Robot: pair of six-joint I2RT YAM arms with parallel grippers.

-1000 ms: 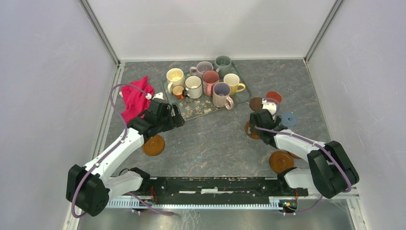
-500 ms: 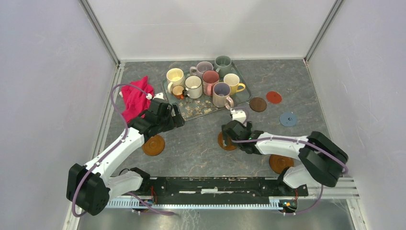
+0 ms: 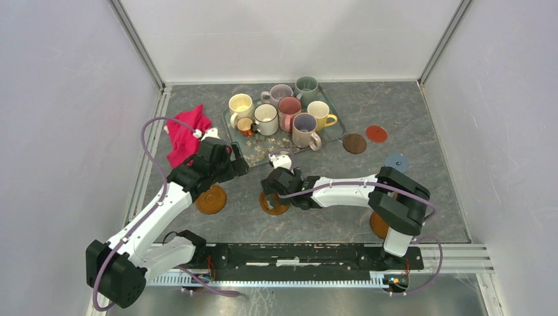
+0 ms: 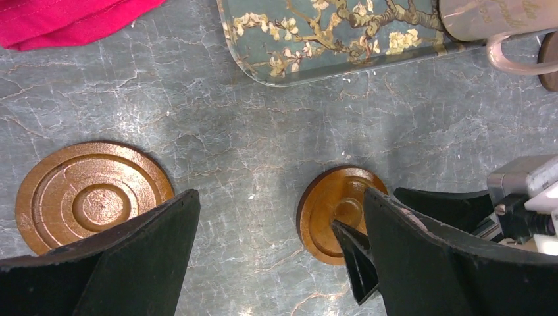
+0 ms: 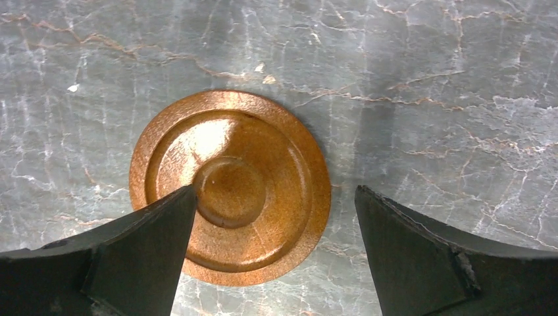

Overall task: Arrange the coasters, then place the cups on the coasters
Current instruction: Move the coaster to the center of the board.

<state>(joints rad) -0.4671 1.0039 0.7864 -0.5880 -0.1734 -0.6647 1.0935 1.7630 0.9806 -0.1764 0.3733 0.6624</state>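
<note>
Two orange-brown coasters lie on the table in front of the tray: one (image 3: 211, 199) below my left gripper (image 3: 237, 164), the other (image 3: 273, 203) under my right gripper (image 3: 271, 195). In the right wrist view that coaster (image 5: 243, 171) lies flat, with my open right gripper (image 5: 276, 191) over it and its left finger across the disc. My left gripper (image 4: 279, 197) hangs open above bare table between both coasters (image 4: 92, 194) (image 4: 332, 210). The dark brown (image 3: 355, 143), red (image 3: 376, 133) and grey-blue (image 3: 396, 162) coasters lie at the right. Several cups (image 3: 266, 118) stand on the tray.
The floral tray (image 3: 276, 150) stands at the back centre, and a red cloth (image 3: 184, 135) lies left of it. Another orange-brown coaster (image 3: 376, 225) is partly hidden under my right arm near the front rail. The side walls stand close on both sides.
My right gripper has swept from the right side leftward to the table's middle, and the orange-brown coaster under it slid along. The left gripper has barely shifted.
</note>
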